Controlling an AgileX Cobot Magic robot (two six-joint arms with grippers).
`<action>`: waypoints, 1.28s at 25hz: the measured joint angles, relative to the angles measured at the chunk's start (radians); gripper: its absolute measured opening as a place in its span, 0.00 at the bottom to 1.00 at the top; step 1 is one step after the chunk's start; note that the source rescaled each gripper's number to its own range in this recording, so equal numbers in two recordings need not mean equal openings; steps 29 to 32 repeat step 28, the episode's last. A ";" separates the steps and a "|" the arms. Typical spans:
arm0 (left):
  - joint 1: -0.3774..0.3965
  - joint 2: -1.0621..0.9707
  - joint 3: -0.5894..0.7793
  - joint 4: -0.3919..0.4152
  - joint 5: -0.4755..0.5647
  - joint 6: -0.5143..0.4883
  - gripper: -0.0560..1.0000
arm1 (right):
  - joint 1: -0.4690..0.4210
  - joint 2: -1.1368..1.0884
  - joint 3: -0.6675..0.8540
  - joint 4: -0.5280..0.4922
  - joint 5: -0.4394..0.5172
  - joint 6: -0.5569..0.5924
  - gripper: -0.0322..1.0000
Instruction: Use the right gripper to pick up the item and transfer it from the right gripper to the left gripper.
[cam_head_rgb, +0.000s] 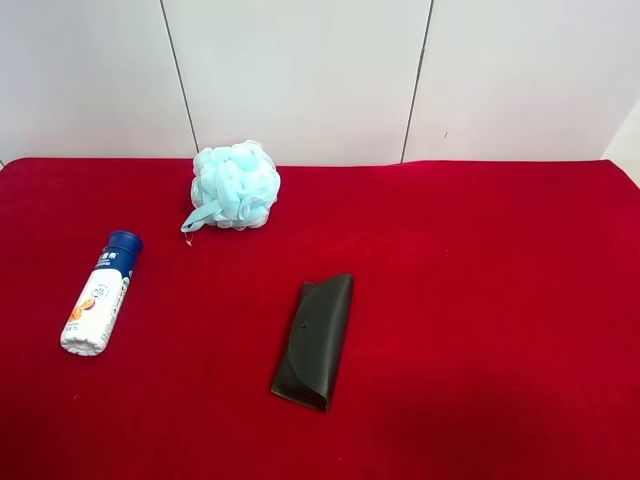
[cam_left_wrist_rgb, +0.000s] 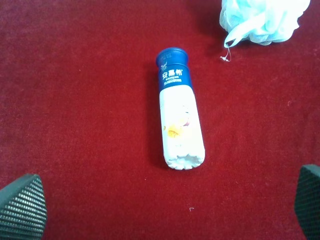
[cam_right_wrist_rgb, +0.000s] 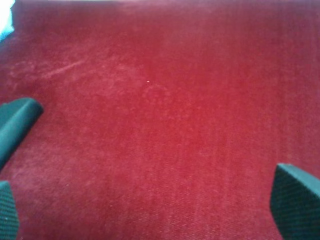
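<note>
The item, a small bottle (cam_head_rgb: 100, 295) with a white body and dark blue cap, lies on its side on the red cloth at the exterior high view's left, its cap towards the wall. It also shows in the left wrist view (cam_left_wrist_rgb: 179, 115), ahead of my left gripper (cam_left_wrist_rgb: 165, 205), which is open and empty with its fingertips (cam_left_wrist_rgb: 22, 205) wide apart. My right gripper (cam_right_wrist_rgb: 152, 210) is open and empty above bare red cloth; the bottle is not in its view. Neither gripper shows in the exterior high view.
A light blue mesh bath sponge (cam_head_rgb: 235, 185) sits near the wall, also in the left wrist view (cam_left_wrist_rgb: 262, 20). A flat black glasses case (cam_head_rgb: 315, 342) lies mid-table; a dark rounded end (cam_right_wrist_rgb: 17, 125) in the right wrist view looks like it.
</note>
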 joint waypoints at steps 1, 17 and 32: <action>0.000 0.000 0.000 0.000 0.000 0.000 1.00 | -0.020 0.000 0.000 0.000 0.000 0.000 1.00; 0.000 0.000 0.000 0.002 -0.001 0.000 1.00 | -0.079 0.000 0.000 0.000 0.000 0.000 1.00; 0.000 0.000 0.000 0.002 -0.001 0.000 1.00 | -0.079 0.000 0.000 0.000 0.000 0.000 1.00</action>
